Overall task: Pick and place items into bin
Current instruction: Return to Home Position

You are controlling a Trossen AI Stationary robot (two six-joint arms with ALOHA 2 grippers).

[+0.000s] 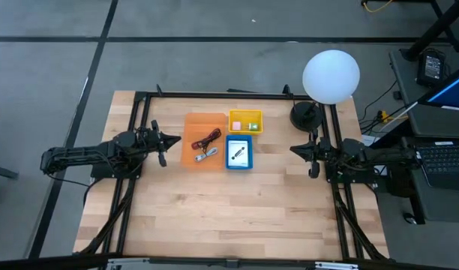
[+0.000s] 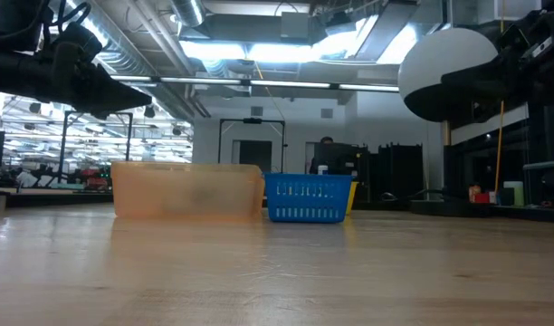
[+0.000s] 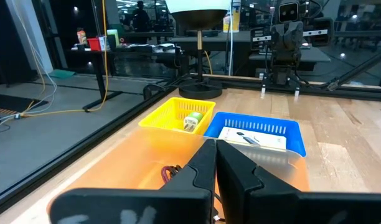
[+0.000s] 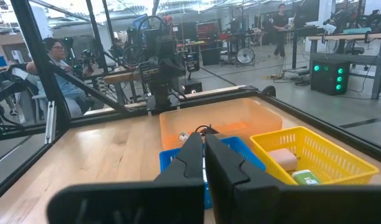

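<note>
Three bins stand side by side on the table's far middle. The orange bin [image 1: 203, 140] holds a red-and-black cable [image 4: 205, 129] and a grey cable [image 1: 205, 154]. In the yellow bin [image 1: 245, 121] lie a pink piece [image 4: 281, 158] and a green piece [image 3: 192, 121]. A white card [image 3: 253, 138] with black marks lies in the blue bin [image 1: 239, 153]. My left gripper [image 1: 175, 140] hovers shut and level, left of the orange bin. My right gripper [image 1: 295, 148] hovers shut and level, right of the blue bin. Neither holds anything.
A white globe lamp [image 1: 331, 75] on a black base [image 1: 304, 114] stands at the table's far right corner. A black frame [image 1: 214, 95] runs along the far edge and both sides. Bare wood [image 1: 229, 217] stretches from the bins to the near edge. A person [image 4: 53, 68] sits beyond the table.
</note>
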